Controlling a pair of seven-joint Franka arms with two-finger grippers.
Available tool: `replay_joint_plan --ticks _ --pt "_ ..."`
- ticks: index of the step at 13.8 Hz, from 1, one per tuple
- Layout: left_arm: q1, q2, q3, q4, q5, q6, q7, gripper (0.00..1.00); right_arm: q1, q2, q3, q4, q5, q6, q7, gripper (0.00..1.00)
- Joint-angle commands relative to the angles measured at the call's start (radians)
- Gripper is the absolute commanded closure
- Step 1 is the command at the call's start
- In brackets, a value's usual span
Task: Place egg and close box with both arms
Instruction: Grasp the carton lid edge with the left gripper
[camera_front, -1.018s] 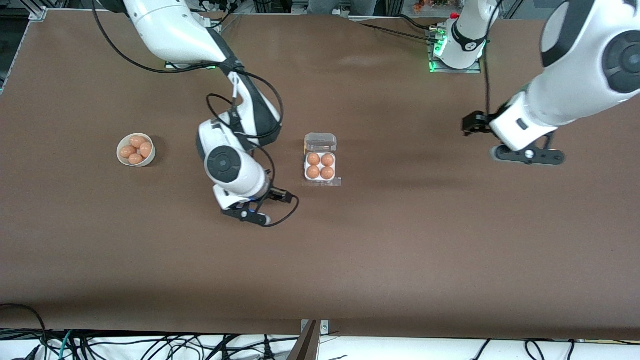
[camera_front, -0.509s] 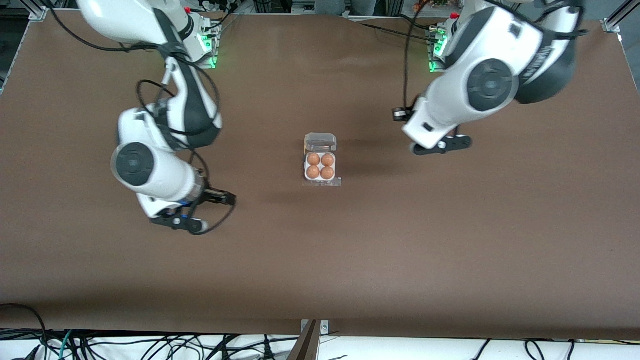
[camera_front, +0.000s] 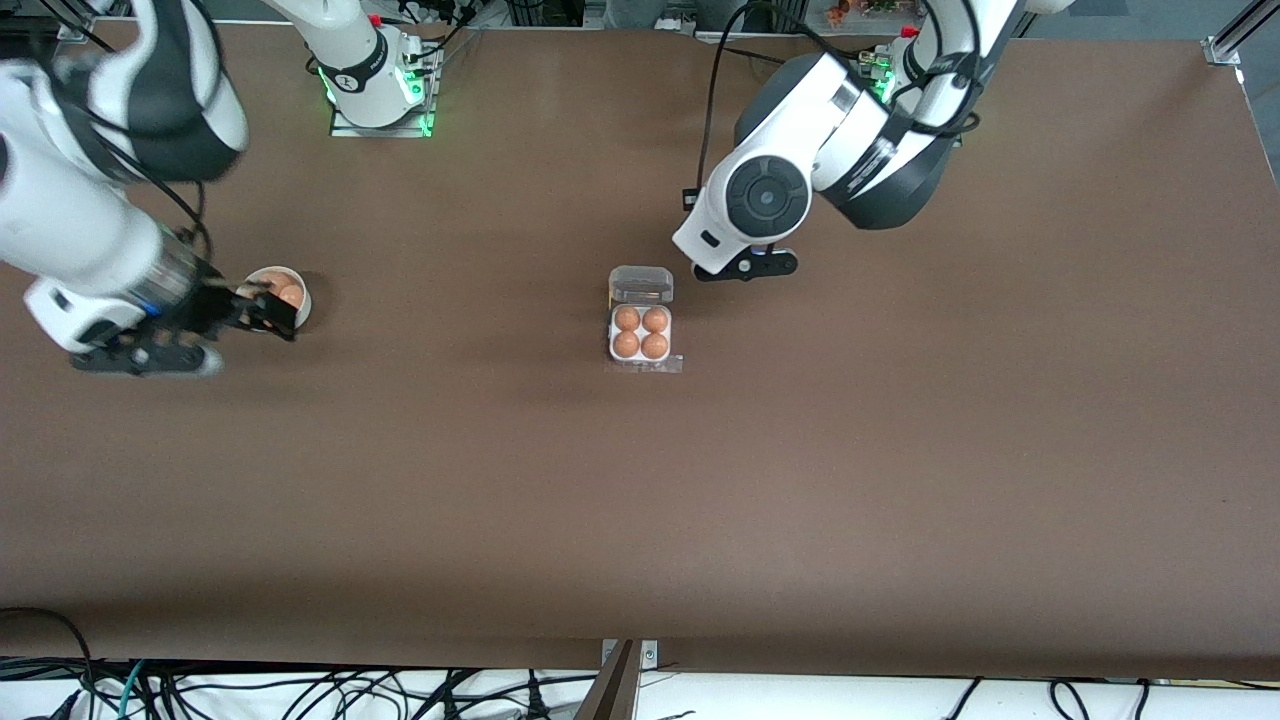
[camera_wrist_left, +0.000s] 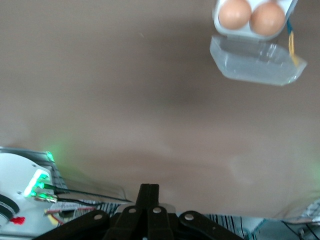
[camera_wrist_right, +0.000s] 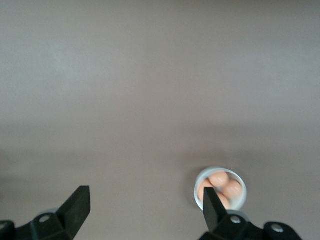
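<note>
The box is a white tray holding four brown eggs, with its clear lid open flat on the side nearer the robots' bases. My left gripper is shut and empty over the bare table beside the lid, toward the left arm's end. Its wrist view shows the shut gripper, two eggs and the lid. My right gripper is open and empty, high above a white bowl. In its wrist view the gripper is open with the bowl by one finger.
The bowl holds several brown eggs and stands toward the right arm's end of the table; the right wrist partly covers it. The brown table is bare nearer the front camera. Cables hang along its front edge.
The right arm swung away from the box, toward its own end of the table, to the bowl. The left arm moved in from its end to beside the open lid. The box has not moved.
</note>
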Motion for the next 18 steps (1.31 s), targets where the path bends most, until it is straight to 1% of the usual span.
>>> replay_joint_plan --ticks 1,3,5,8,13,16,18 --pt "-0.063 0.086 0.015 0.031 -0.041 -0.016 -0.008 1.00 -0.048 -0.088 0.026 -0.006 -0.022 -0.105 -0.056 0.00" --pt "-0.092 0.131 0.015 0.033 -0.059 0.015 -0.008 1.00 -0.056 -0.089 0.023 0.061 -0.024 -0.200 -0.056 0.00" --pt "-0.113 0.159 0.015 0.033 -0.081 0.050 -0.012 1.00 -0.073 -0.089 0.023 0.101 -0.013 -0.252 -0.058 0.00" --pt "-0.144 0.177 0.015 0.033 -0.084 0.156 -0.077 1.00 -0.082 -0.095 0.021 0.080 -0.009 -0.253 -0.043 0.00" --pt "-0.170 0.208 0.015 0.037 -0.081 0.291 -0.133 1.00 -0.094 -0.075 0.023 0.081 -0.006 -0.246 -0.050 0.00" --pt "-0.187 0.258 0.015 0.094 -0.079 0.297 -0.165 1.00 -0.091 -0.075 0.027 0.083 -0.006 -0.245 -0.038 0.00" --pt "-0.186 0.275 0.018 0.117 -0.078 0.300 -0.165 1.00 -0.091 -0.075 0.027 0.084 -0.006 -0.245 -0.035 0.00"
